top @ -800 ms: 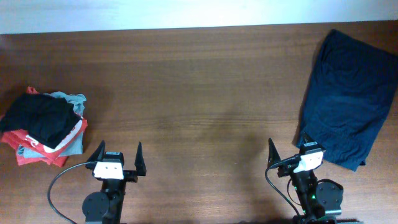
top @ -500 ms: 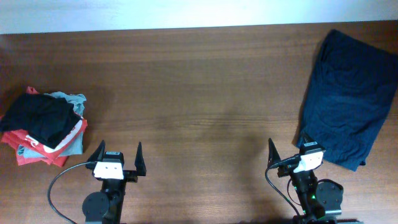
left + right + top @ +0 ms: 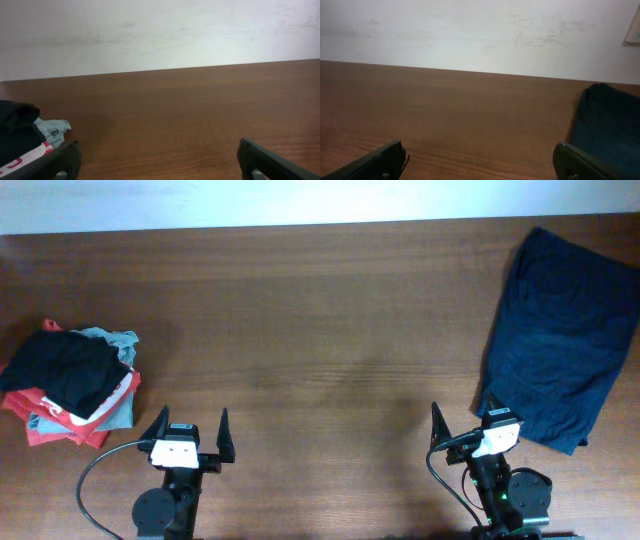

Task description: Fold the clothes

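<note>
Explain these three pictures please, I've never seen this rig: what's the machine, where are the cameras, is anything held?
Two robot arms sit at a wooden table. One picture looks straight down; the other two look forward from each wrist, dark fingers at the bottom corners. The left hand and right hand are open and empty. The navy garment to fold lies spread at the right; a pile of clothes sits at the left.

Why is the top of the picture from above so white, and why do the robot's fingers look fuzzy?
Overhead: the wall strip is nearly washed out by bright light, and the navy garment is so dark its wrinkles barely show. Left wrist: the fingers sit close to the lens, so they blur. Right wrist: same for its fingers.
</note>
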